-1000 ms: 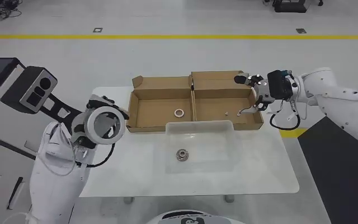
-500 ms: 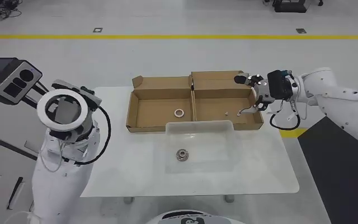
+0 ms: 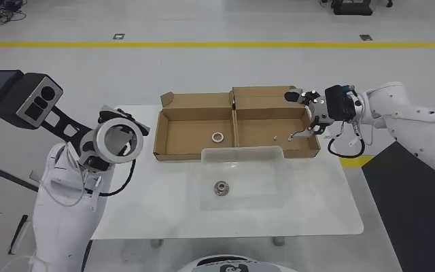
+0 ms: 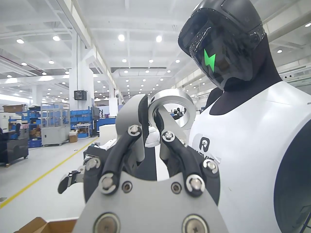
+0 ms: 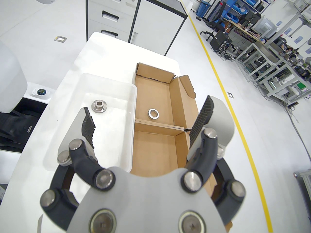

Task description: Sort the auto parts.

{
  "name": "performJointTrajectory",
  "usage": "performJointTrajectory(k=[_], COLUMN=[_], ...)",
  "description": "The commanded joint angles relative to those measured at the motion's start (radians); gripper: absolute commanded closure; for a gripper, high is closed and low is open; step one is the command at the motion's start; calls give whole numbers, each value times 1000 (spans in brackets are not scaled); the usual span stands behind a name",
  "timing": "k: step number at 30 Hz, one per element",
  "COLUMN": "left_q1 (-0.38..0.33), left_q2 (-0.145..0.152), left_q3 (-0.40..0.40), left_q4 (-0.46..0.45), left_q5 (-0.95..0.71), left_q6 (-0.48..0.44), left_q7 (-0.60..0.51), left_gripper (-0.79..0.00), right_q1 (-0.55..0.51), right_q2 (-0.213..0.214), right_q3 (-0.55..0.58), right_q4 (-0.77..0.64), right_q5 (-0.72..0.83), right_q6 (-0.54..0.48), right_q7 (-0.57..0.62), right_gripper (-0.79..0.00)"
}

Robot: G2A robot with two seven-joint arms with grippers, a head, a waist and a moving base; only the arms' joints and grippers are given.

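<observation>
From where I stood, the left gripper [image 4: 150, 112] was lifted off the left end of the table [image 3: 319, 211]. It was clamped on a broad metal ring [image 4: 173, 95], with one finger outside the wall and one inside the hole. The ring stood on edge above the fingers, its bore turned partly toward the wrist. The right gripper [image 5: 147, 107] hung wide open and empty over the right end of the cardboard box [image 3: 234, 112]. A small ring [image 3: 217, 137] lay flat in the box's left compartment, and a flanged hub [image 3: 221, 187] sat bore-up in the clear tray [image 3: 272, 155].
</observation>
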Motion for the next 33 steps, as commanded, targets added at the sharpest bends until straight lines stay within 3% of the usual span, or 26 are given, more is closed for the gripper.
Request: performJointTrajectory(k=[1,20,33], left_q1=[4,11,-25], left_q2=[-3,-7,-26], left_q3=[9,21,122], left_q4=[-2,-3,53], left_q5=[-25,-37,180], left_q6=[0,0,145], left_q7=[34,68,99], left_gripper=[0,0,0], right_q1=[0,0,0], right_q2=[0,0,0], right_q3=[0,0,0], right_q4=[0,0,0], right_q5=[0,0,0], right_q6=[0,0,0], right_q7=[0,0,0], right_gripper=[-785,-785,-785])
